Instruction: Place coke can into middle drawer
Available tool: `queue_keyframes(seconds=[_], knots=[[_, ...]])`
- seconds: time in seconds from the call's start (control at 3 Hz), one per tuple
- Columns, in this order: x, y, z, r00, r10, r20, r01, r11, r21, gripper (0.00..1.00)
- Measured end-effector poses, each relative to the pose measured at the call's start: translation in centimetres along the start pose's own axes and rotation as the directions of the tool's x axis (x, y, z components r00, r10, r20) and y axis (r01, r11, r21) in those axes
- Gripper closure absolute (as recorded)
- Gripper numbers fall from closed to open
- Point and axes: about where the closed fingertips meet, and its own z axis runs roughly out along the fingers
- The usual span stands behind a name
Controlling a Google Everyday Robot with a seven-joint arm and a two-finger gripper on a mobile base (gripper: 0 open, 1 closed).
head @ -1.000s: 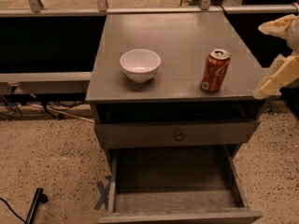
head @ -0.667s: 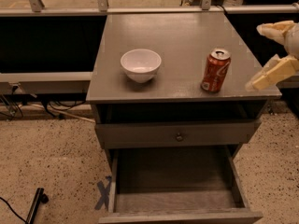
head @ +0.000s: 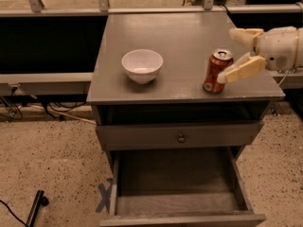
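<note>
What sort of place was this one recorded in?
Probably a robot test area: a grey drawer cabinet on speckled flooring, a tape cross on it, loose cables at left. The gripper, jaws open, is at the coke can on top.

cabinet top (head: 180,34) carries a white bowl (head: 142,65) and the coke can (head: 214,74), hand (head: 226,56) spread beside it.

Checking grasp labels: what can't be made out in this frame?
Camera view throughout.
Cream two-finger hand, open, over the grey tabletop's right side: its arm is cut by the right edge.
Small red soda can: contact unclear, the lower finger overlaps it.
Wide grey wooden drawer box: front cut by the bottom edge.
</note>
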Motion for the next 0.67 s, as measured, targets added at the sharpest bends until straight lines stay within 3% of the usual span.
queue_keyframes(seconds=[0.33,0.67], knots=[[0.8,-0.1,3.4,0.997,0.062,0.052,-0.060,0.9975,-0.039,0.00],[2.0,-0.3,5.3,0.991,0.100,0.085,-0.097,0.9946,-0.036,0.17]])
